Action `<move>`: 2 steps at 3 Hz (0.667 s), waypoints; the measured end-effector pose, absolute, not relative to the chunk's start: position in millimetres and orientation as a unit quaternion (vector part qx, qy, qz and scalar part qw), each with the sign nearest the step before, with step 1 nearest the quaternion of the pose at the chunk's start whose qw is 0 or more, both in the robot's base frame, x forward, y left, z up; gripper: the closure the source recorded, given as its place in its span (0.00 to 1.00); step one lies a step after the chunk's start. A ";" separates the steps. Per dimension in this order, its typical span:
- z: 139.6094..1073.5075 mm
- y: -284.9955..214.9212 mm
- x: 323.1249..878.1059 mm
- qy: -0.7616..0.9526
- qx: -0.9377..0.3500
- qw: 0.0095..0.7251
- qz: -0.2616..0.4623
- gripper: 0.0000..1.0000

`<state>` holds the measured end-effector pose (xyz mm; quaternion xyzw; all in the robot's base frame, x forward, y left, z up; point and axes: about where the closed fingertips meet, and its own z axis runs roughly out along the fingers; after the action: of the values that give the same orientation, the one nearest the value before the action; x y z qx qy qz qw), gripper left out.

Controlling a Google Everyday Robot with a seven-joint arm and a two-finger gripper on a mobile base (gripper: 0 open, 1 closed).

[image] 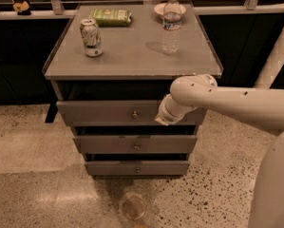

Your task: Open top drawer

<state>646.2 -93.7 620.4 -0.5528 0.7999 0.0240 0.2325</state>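
The top drawer [103, 113] is the widest of three grey-brown fronts in the small cabinet, directly under the cabinet top [132, 63]. It has a small round brass knob [135, 114] at its middle. A dark gap shows above the drawer front. My gripper [160, 120] is at the end of the white arm coming in from the right. It sits against the right part of the top drawer front, a little to the right of the knob and apart from it.
On the cabinet top stand a soda can [91, 37], a green packet [111, 16], a water bottle [170, 25] and a small bowl [160, 8]. The mid drawer [108, 144] and lowest drawer [113, 167] lie below. A round clear object [133, 206] lies on the floor in front.
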 end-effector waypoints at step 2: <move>623.7 -93.7 646.2 0.800 -0.553 0.232 0.024 1.00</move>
<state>646.2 -93.7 623.7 -0.5528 0.7999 0.0240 0.2325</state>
